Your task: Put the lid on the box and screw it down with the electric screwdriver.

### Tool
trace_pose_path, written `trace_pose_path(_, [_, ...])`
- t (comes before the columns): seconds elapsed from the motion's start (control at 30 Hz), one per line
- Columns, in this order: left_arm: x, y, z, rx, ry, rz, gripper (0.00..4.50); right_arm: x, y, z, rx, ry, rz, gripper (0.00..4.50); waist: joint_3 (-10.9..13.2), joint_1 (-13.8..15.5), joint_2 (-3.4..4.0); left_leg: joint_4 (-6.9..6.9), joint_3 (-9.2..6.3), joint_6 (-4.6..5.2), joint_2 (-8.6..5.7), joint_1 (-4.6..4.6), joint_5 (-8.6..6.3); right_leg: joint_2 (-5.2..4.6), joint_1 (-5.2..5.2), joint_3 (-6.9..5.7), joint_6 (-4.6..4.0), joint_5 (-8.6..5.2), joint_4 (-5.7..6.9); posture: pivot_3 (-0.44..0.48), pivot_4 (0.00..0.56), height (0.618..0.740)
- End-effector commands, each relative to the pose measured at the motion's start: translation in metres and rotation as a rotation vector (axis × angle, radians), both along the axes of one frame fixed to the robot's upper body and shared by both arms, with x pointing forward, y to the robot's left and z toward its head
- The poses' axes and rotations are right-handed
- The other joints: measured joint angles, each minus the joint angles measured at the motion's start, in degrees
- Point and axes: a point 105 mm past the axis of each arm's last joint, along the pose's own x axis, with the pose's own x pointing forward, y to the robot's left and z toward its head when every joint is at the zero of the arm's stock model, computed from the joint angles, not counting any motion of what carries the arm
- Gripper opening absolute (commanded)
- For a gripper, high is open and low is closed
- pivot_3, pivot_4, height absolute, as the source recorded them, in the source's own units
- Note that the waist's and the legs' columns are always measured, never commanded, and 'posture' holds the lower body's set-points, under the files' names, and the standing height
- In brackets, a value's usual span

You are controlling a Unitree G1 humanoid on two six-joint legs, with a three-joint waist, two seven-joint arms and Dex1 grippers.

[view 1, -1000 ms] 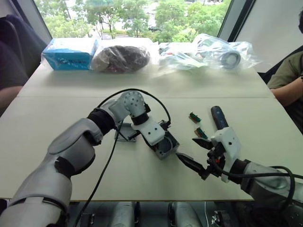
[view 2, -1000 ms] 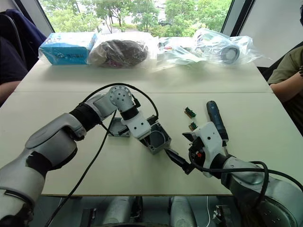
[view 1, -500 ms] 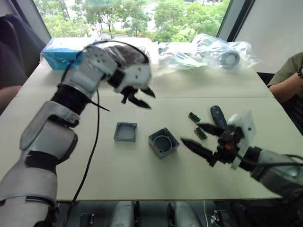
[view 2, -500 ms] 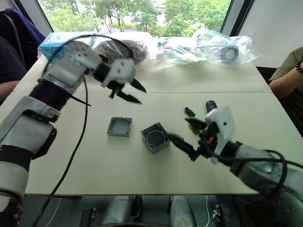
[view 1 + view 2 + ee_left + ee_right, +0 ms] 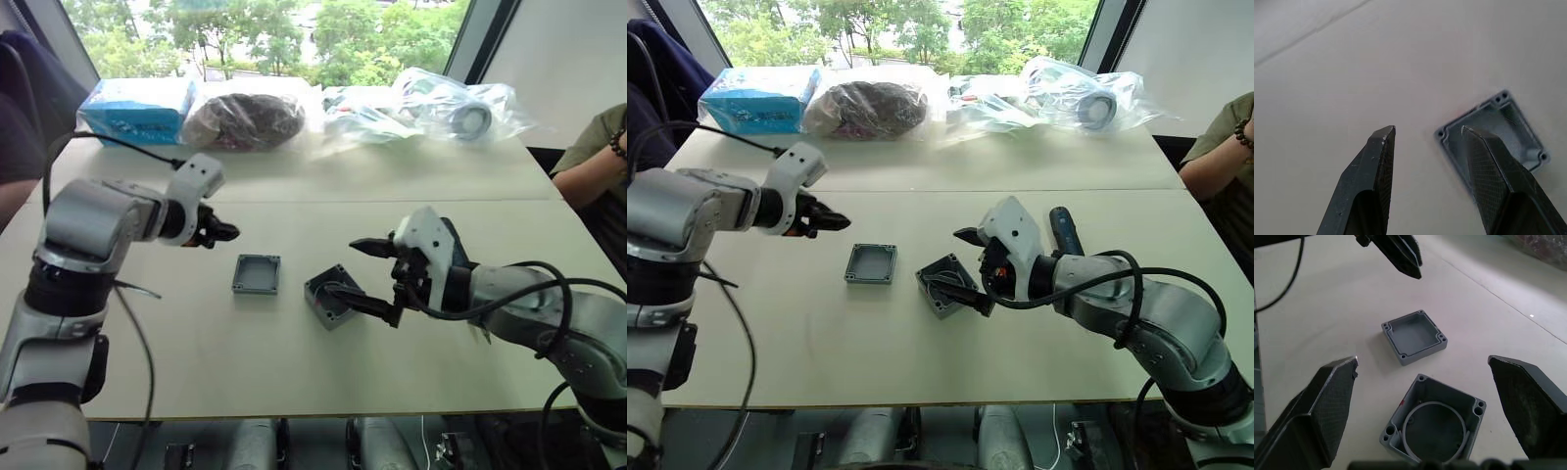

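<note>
Right hand point(image 5: 965, 264) spread wide, poised directly over box point(image 5: 1432, 421); left hand point(image 5: 223, 232) parted moderately, raised near lid point(image 5: 257, 274). Lid inner-face up on tabletop point(image 5: 872, 362), just beside box. Electric screwdriver point(image 5: 1064, 231) behind right arm

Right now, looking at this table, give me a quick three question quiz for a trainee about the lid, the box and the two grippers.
1. True or false: the lid already sits on the box.
2. Which gripper is closest to the box? A: left gripper. B: right gripper. C: both equally.
3. Fill in: the lid lies with its hollow side facing ____.

Key
1. False. The lid lies apart from the box, on the table, toward the robot's left.
2. B. The right gripper is open at the box, while the left gripper, also open, hangs beyond the lid.
3. Up; its inner recess and corner holes show.
</note>
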Motion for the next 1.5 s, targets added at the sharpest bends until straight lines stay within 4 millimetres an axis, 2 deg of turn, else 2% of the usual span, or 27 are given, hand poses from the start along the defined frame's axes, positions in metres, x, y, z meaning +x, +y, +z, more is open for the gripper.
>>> trace_pose_path(0.03, [-0.001,-0.002,-0.003,-0.056,-0.027,0.038,2.18,0.002,-0.001,0.007,0.012,-0.06,0.012,4.5,-0.01,0.35,-0.02,0.02,0.0,-0.02,0.0,0.0,0.01,0.0,0.0,0.0,0.0,0.0,0.01,0.0,0.15,0.74])
trace_pose_path(0.17, [0.005,-0.007,-0.009,-0.143,-0.001,0.09,2.18,0.001,-0.001,0.006,0.027,-0.068,0.004,4.5,-0.06,0.31,-0.12,0.05,-0.02,-0.06,-0.01,0.0,0.04,-0.03,0.04,-0.01,-0.01,0.01,0.03,0.0,0.15,0.74])
trace_pose_path(0.33, [0.009,-0.01,-0.018,-0.162,0.05,0.121,2.18,-0.002,0.002,0.002,0.036,-0.07,-0.012,4.5,-0.06,0.13,-0.12,0.02,-0.01,-0.17,0.01,0.01,0.09,-0.02,0.0,0.0,-0.02,0.01,0.04,0.0,0.15,0.74])
trace_pose_path(0.67, [0.008,-0.019,-0.045,-0.135,0.161,0.173,2.18,-0.003,0.002,0.004,0.057,-0.09,-0.081,4.5,-0.08,0.24,-0.14,0.02,-0.01,-0.22,-0.03,0.01,0.12,-0.08,0.02,-0.01,-0.02,0.02,0.04,0.0,0.15,0.74])
trace_pose_path(0.93, [0.007,-0.014,-0.058,-0.065,0.205,0.205,2.18,-0.004,0.001,0.005,0.066,-0.097,-0.122,4.5,-0.09,0.23,-0.14,0.0,0.02,-0.26,-0.04,0.16,0.14,-0.07,0.12,0.0,-0.02,0.02,0.05,0.0,0.15,0.74])
trace_pose_path(1.03, [0.004,-0.015,-0.064,-0.06,0.224,0.209,1.61,-0.004,0.0,0.005,0.068,-0.098,-0.131,4.5,-0.1,0.2,-0.14,-0.05,0.02,-0.26,-0.03,0.37,0.14,-0.06,0.3,0.0,-0.03,0.02,0.04,0.0,0.15,0.74])
trace_pose_path(1.1, [0.002,-0.015,-0.067,-0.053,0.232,0.207,0.84,-0.004,0.0,0.005,0.069,-0.099,-0.133,4.5,-0.1,0.21,-0.14,-0.05,0.02,-0.26,-0.04,0.38,0.14,-0.06,0.32,0.01,-0.03,0.02,0.04,0.0,0.15,0.74])
trace_pose_path(1.13, [0.001,-0.015,-0.069,-0.049,0.235,0.206,0.32,-0.004,0.0,0.006,0.072,-0.099,-0.134,4.5,-0.1,0.22,-0.14,-0.05,0.02,-0.26,-0.04,0.39,0.14,-0.06,0.33,0.0,-0.03,0.02,0.04,0.0,0.15,0.74])
trace_pose_path(1.17, [0.0,-0.014,-0.07,-0.038,0.234,0.207,0.05,-0.004,0.0,0.006,0.073,-0.1,-0.135,4.5,-0.13,0.24,-0.12,-0.05,0.02,-0.26,-0.04,0.39,0.14,-0.06,0.33,0.01,-0.03,0.02,0.04,0.0,0.15,0.74])
trace_pose_path(1.37, [-0.002,-0.017,-0.072,-0.023,0.215,0.209,0.05,-0.002,-0.005,0.009,0.077,-0.104,-0.149,4.5,-0.15,0.23,-0.13,-0.05,0.02,-0.27,-0.04,0.46,0.13,-0.07,0.4,0.01,-0.03,0.01,0.03,0.0,0.15,0.74])
trace_pose_path(1.5, [0.015,-0.017,-0.045,-0.05,0.06,0.238,0.05,0.007,-0.01,0.019,0.208,-0.055,-0.198,4.5,-0.16,0.3,-0.13,-0.05,0.02,-0.27,-0.04,0.46,0.13,-0.07,0.43,-0.01,-0.03,0.01,0.03,0.0,0.15,0.74])
